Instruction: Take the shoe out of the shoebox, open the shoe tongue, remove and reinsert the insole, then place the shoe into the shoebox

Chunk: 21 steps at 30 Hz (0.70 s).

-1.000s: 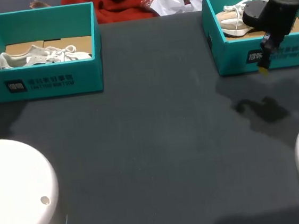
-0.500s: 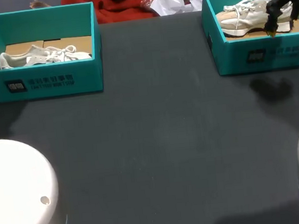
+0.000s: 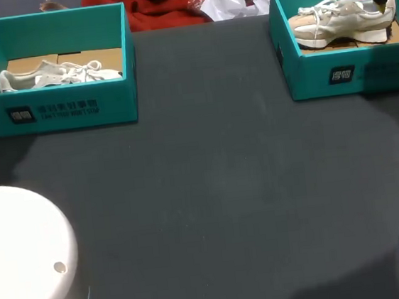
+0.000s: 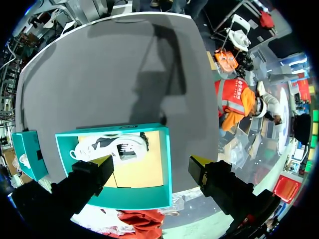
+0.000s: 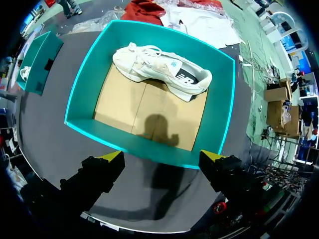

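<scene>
The right claw [image 5: 162,157] hangs up high. Its two fingers are spread wide and hold nothing. Right under it is the near wall of the right shoebox [image 5: 84,89]. A bit farther ahead, the white sneaker [image 5: 162,67] lies by the far wall. I think the claw is up high so it can clear the wall, and open so it can fit around the shoe. The left claw [image 4: 152,162] is wide open and empty too, over the left shoebox [image 4: 139,199].
</scene>
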Motion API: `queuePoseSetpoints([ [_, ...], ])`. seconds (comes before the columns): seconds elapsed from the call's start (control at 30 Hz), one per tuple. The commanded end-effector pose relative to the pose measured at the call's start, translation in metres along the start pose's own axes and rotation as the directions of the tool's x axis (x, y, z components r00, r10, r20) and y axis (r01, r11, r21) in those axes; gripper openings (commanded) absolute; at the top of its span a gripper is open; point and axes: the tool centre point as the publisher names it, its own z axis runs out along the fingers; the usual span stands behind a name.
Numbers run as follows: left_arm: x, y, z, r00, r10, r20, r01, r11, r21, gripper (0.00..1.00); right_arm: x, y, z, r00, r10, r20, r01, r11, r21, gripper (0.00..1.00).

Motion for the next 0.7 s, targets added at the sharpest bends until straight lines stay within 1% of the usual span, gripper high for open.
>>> queuePoseSetpoints([
  [0.03,0.000,-0.001,0.000,1.000,0.001,-0.002,-0.001,1.000,-0.001,1.00,-0.010,0.012,0.000,0.999,0.001,-0.032,0.002,0.996,0.090,1.00],
  [0.3,0.000,-0.001,0.000,1.000,0.001,-0.002,-0.001,1.000,-0.001,1.00,-0.010,0.012,0.000,0.999,0.001,-0.032,0.002,0.996,0.090,1.00],
  [0.37,0.000,-0.001,0.000,1.000,0.001,-0.002,-0.001,1.000,-0.001,1.00,-0.016,0.017,0.006,0.996,0.076,-0.040,-0.070,0.990,0.123,1.00],
  [0.47,0.000,-0.001,0.000,1.000,0.001,-0.002,-0.001,1.000,-0.001,1.00,-0.021,0.024,0.013,0.990,0.134,-0.043,-0.128,0.985,0.117,1.00],
  [0.53,0.000,-0.001,0.000,1.000,0.001,-0.002,-0.001,1.000,-0.001,1.00,-0.023,0.029,0.019,0.983,0.176,-0.045,-0.168,0.976,0.138,1.00],
  [0.7,0.000,-0.001,0.000,1.000,0.001,-0.002,-0.001,1.000,-0.001,1.00,-0.025,0.042,0.027,0.976,0.219,-0.014,-0.216,0.969,0.115,1.00],
])
